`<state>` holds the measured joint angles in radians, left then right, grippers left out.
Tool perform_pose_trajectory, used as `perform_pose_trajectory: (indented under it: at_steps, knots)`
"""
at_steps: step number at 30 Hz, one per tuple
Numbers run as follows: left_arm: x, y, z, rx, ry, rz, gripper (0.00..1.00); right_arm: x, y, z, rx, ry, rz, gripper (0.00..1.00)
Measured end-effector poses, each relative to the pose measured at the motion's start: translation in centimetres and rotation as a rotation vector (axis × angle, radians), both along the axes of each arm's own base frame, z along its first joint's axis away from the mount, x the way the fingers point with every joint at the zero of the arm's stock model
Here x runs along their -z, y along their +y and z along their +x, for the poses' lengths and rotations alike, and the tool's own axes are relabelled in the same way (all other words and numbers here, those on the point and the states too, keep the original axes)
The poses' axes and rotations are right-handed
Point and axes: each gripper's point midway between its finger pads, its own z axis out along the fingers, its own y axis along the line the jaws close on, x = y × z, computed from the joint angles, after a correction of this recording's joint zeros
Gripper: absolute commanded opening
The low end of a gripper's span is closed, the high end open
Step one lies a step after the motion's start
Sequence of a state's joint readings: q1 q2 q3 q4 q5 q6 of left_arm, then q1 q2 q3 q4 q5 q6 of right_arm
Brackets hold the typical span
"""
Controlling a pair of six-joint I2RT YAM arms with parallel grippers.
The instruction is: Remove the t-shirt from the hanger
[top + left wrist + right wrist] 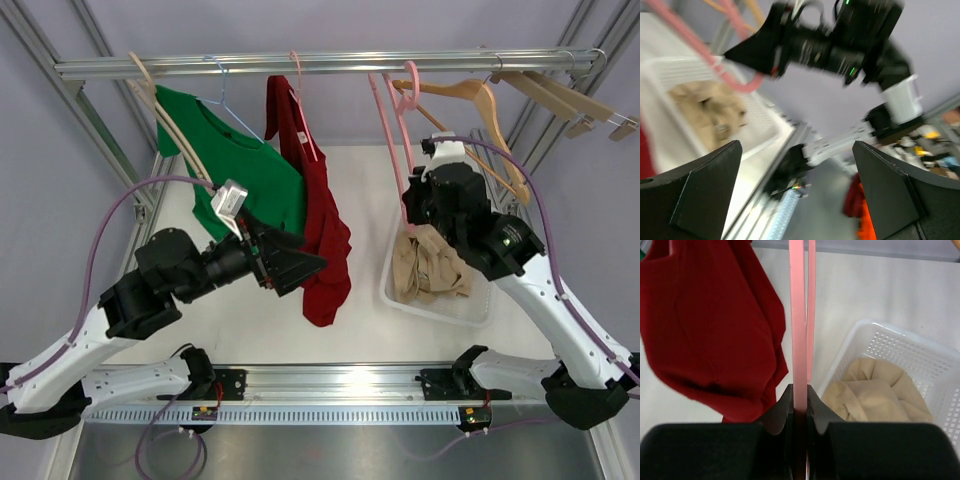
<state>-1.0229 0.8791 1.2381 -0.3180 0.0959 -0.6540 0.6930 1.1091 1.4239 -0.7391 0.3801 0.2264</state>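
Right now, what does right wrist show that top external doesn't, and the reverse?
Only right wrist: the grip itself, with the right hand pinched shut on a bar of the pink hanger. Only top external: the wooden hangers and the left hand, open and empty beside the red t-shirt. Both: the pink hanger, the red t-shirt, and the white basket with beige cloth in it.

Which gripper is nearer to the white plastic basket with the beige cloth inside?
Right. The right gripper, shut on the pink plastic hanger, hangs just over the left rim of the white plastic basket. The left gripper is open farther left, beside the red t-shirt.
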Motion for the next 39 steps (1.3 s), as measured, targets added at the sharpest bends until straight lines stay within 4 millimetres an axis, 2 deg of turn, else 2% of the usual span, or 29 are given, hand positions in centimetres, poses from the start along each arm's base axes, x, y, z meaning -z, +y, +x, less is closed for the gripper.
perform_pose_trajectory:
  at_steps: [3,10,12,14,18,22,26,29,30,34,39]
  knots:
    - [3.9,2.7,-0.4,-0.064,-0.032,0.109,0.99,-0.1,-0.4,1.7,0.02,0.014,-0.002,0.0]
    - [14.7,6.3,-0.9,-0.108,0.004,0.381,0.99,-0.7,0.7,4.7,0.003,0.019,-0.017,0.0]
    - [16.7,7.4,-1.1,-0.117,0.013,0.419,0.99,-0.6,0.9,5.4,0.004,0.026,-0.021,0.0]
    - [18.0,8.4,-1.3,-0.133,0.013,0.439,0.99,-0.1,0.8,6.1,0.011,0.039,-0.026,0.0]
    - [19.0,9.5,-1.0,-0.175,-0.005,0.445,0.99,1.1,0.8,7.1,0.025,0.059,-0.036,0.0]
    - [20.1,9.7,-0.8,-0.184,-0.006,0.478,0.99,1.5,0.9,7.8,0.031,0.052,-0.032,0.0]
    - [20.2,9.8,-0.7,-0.186,-0.01,0.483,0.99,1.7,0.9,8.0,0.035,0.039,-0.024,0.03]
    - [20.2,9.8,-0.6,-0.191,-0.013,0.483,0.99,1.5,0.7,7.7,0.038,0.019,-0.007,0.26]
    - [20.1,9.9,-0.6,-0.195,-0.015,0.481,0.99,1.2,0.5,7.5,0.039,0.011,0.001,0.41]
    - [19.9,10.1,-0.5,-0.208,-0.02,0.476,0.99,-0.5,-0.5,5.7,0.04,-0.024,0.027,0.73]
    - [19.9,10.2,-0.3,-0.217,-0.02,0.477,0.99,-3.7,-1.8,3.5,0.038,-0.105,0.073,0.77]
